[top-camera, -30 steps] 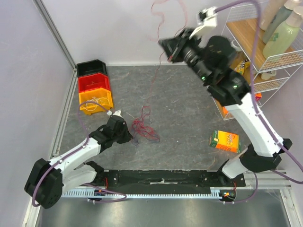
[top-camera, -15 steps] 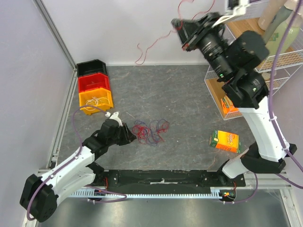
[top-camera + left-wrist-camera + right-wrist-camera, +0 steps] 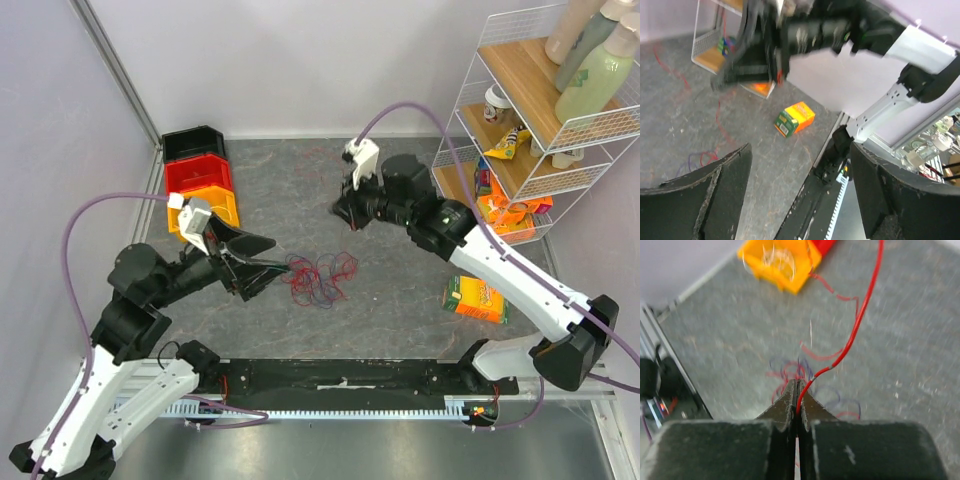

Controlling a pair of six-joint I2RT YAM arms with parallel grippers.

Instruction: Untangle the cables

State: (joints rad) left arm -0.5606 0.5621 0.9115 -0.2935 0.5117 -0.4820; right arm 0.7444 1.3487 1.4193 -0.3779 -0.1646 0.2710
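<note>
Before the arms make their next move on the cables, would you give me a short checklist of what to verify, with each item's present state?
1. Right gripper shut on the red cable: ok, the strand is pinched between its fingers.
2. Left gripper open and empty: ok, nothing sits between its fingers.
3. Tangle lying on the table just ahead of the left gripper: ok.
4. Held red cable free of the tangle: cannot tell, the strand is too thin and blurred to follow.
5. Orange box apart from the tangle: ok.
</note>
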